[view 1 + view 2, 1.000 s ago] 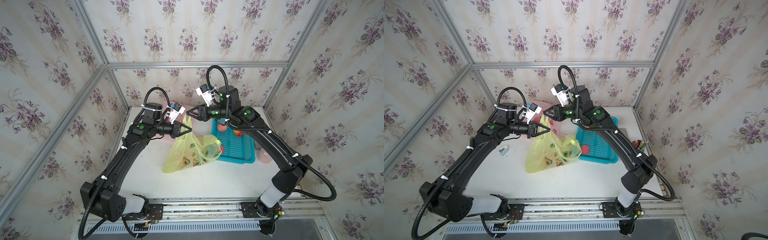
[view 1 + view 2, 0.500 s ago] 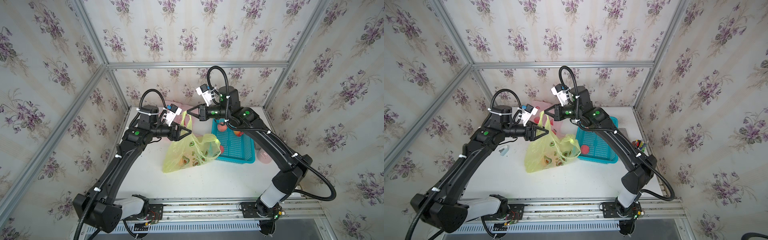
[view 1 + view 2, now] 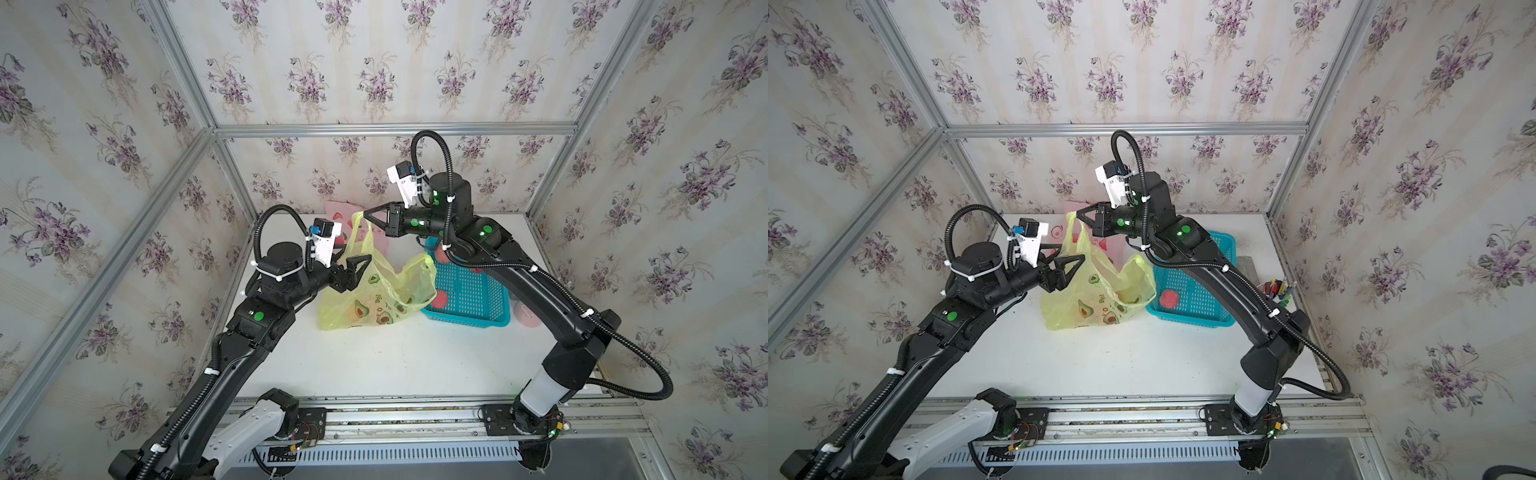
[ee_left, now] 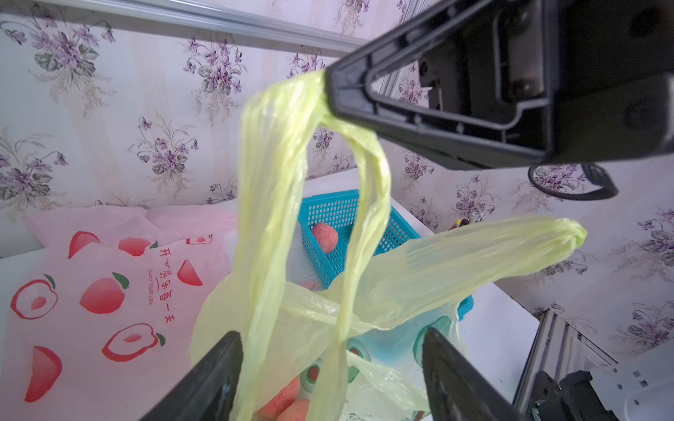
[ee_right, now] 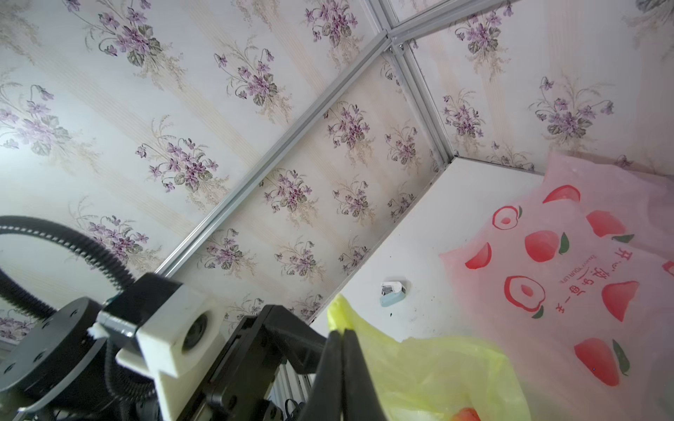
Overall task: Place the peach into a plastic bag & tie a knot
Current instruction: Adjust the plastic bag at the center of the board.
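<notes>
The yellow plastic bag [image 3: 374, 303] [image 3: 1096, 301] with avocado prints sits mid-table, next to the basket. My right gripper [image 3: 365, 215] [image 3: 1077, 215] [image 5: 343, 332] is shut on one handle loop of the bag and holds it up high. My left gripper [image 3: 353, 261] [image 3: 1065, 258] [image 4: 332, 350] is open beside the bag, and that raised loop hangs between its fingers without being gripped. The bag's other handle [image 4: 510, 244] sticks out free. Pink peaches [image 4: 284, 399] lie inside the bag; one shows in the right wrist view as a peach [image 5: 465, 415].
A teal basket [image 3: 469, 291] [image 3: 1192, 291] stands right of the bag with a peach [image 3: 440, 298] [image 3: 1169, 298] in it. A pink peach-print bag [image 4: 109, 291] [image 5: 583, 273] lies at the back wall. A pen cup [image 3: 1277, 289] stands at the right edge.
My left gripper has opened, let go of the bag handle and drawn back to the left. My right gripper has shut on that handle and holds it up.
</notes>
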{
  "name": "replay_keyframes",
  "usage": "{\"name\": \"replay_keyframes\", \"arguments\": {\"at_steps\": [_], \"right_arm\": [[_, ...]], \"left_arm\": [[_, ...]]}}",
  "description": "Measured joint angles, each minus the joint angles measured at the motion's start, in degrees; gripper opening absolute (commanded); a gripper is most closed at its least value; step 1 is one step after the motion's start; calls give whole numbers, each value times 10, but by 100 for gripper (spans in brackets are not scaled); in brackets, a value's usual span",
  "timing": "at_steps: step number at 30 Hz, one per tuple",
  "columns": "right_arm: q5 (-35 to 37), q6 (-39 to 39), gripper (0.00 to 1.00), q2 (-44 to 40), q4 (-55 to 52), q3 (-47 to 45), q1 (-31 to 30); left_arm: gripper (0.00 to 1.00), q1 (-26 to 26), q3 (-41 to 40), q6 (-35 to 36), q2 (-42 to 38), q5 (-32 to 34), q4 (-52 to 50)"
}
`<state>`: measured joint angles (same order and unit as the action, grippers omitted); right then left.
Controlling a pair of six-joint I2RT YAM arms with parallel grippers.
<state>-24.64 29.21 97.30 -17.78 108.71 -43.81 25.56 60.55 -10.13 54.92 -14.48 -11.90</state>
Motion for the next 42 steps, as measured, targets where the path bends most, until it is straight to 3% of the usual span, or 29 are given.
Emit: {"name": "replay_keyframes", "arguments": {"at_steps": [5,9,13,15,17,18,23,32,42], "right_arm": [[12,10,0,17,3,19,-15],[12,19,0,19,4,23,-18],[17,21,0,18,3,21,-18],[16,18,0,17,1,21,-18],[15,17,0,16,-1,21,-17],[13,14,0,15,-2,21,-16],[-1,1,0,10,-10,25,-15],[-24,-9,0,9,-24,27,-15],[-28,-3,0,6,-20,21,-7]], "left_arm": [[71,42,-5,2,28,102,46],[45,59,-5,11,43,177,72],[34,60,-13,32,55,210,87],[37,60,-18,46,57,205,89],[59,60,-20,58,57,194,88],[65,59,-22,64,54,188,88],[75,50,-36,80,27,188,84],[74,33,-13,107,28,198,75],[49,32,-12,100,54,116,67]]}}
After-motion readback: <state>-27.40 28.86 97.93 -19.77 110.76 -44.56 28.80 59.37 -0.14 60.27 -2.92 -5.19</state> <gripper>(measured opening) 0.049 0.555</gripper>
